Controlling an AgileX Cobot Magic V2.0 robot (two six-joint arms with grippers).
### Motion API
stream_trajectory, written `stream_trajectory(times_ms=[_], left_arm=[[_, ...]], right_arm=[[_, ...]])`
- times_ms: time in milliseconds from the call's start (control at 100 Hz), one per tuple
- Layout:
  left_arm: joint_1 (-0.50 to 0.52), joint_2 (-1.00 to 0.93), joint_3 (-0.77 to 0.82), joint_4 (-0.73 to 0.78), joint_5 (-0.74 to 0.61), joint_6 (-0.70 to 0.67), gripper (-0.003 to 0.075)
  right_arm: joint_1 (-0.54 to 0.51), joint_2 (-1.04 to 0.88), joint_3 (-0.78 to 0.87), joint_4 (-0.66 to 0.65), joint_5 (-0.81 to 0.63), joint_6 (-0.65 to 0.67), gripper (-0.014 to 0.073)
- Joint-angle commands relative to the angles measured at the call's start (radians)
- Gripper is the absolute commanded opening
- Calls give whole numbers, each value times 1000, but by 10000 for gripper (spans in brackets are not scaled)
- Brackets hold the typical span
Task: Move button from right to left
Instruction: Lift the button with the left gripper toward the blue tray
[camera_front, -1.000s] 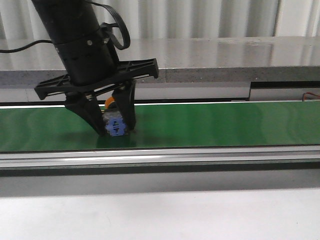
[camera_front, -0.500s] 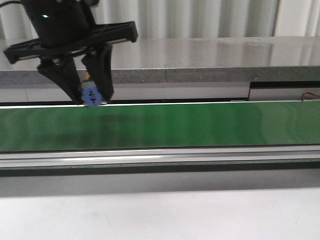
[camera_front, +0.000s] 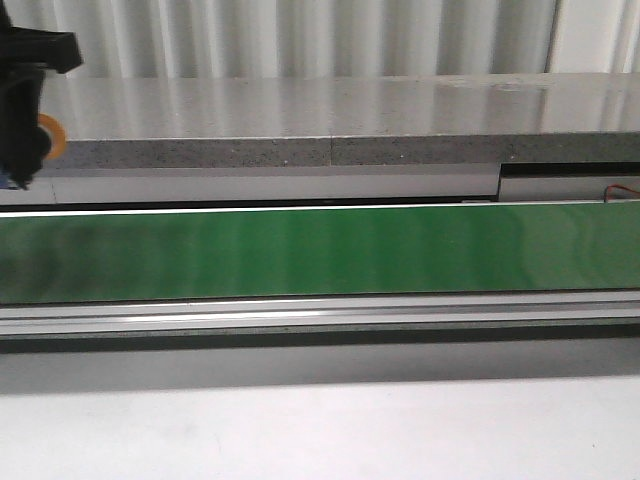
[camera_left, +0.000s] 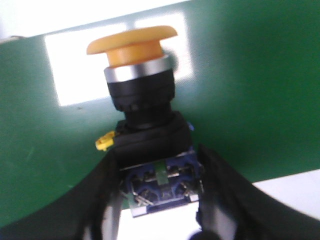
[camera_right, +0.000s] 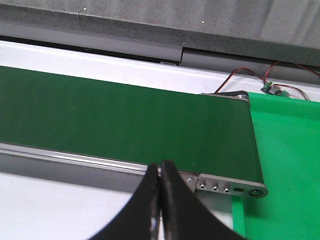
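Observation:
My left gripper (camera_left: 159, 200) is shut on the button (camera_left: 150, 145), squeezing its blue block body between the black fingers (camera_left: 100, 200). The yellow-orange mushroom cap (camera_left: 131, 42) points away from the wrist, above the green belt (camera_left: 250, 100). In the front view only a sliver of this gripper (camera_front: 18, 120) and the orange cap (camera_front: 52, 135) show at the far left edge, lifted above the belt (camera_front: 350, 250). My right gripper (camera_right: 160, 190) is shut with nothing in it, held back in front of the belt (camera_right: 125, 115) and pointing toward it.
A grey stone ledge (camera_front: 350, 120) runs behind the belt, and a metal rail (camera_front: 350, 315) runs along its front. A bright green mat (camera_right: 285, 165) and thin wires with a small board (camera_right: 272, 86) lie past the belt's end. White table (camera_front: 350, 430) fills the foreground.
My left gripper has lifted the button off the belt and carried it up and to the left, almost out of the front view.

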Motion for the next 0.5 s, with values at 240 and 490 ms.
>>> stream_trajectory(times_ms=[240,490], left_arm=[[281,-48,-27,5,85,330,-1],[423,-16,-27,5,81,518,-1]], right_arm=[[-1,8,-24,-4,-79,-9,-67],[-1,8,-24,-4,-79,-9,-67]])
